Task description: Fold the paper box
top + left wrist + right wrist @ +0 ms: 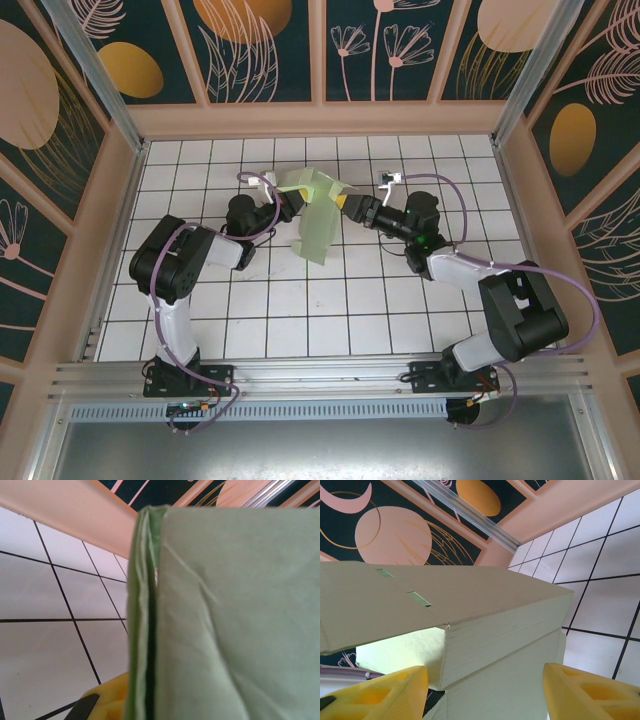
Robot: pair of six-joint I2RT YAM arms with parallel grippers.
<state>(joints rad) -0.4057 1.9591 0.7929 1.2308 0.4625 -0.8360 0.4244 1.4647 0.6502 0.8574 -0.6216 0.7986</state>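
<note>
Nearest the camera, an aluminium rail [320,372] is seen along the front edge of the white tiled surface [300,310], with both arm bases bolted to it. The left arm [175,270] and the right arm [510,315] are reached forward and inward, so that their hands meet over the middle of the far half of the surface.

The paper box [322,222] is found between the two hands. It is pale mint-green card, partly folded, with one panel hanging down toward the tiles and another spread toward the far side. It appears to be raised off the surface. The slots cut in one panel are noted in the right wrist view.

The left hand [288,205] is recorded at the box's left edge. Its jaws are fully closed, and the box is gripped there. In the left wrist view a layered, creased edge of card is seen running down to one yellow finger [102,702].

The right hand [347,204] is recorded at the box's right side. Its yellow fingers [380,692] are held wide apart, with a folded corner of the box between and above them. Whether the card is pressed by them cannot be told.

Beyond the box, a few rows of tiles are seen, then a peach ledge [320,118]. Behind it, dark wall panels [250,40] with orange discs and pink plant outlines are observed.
</note>
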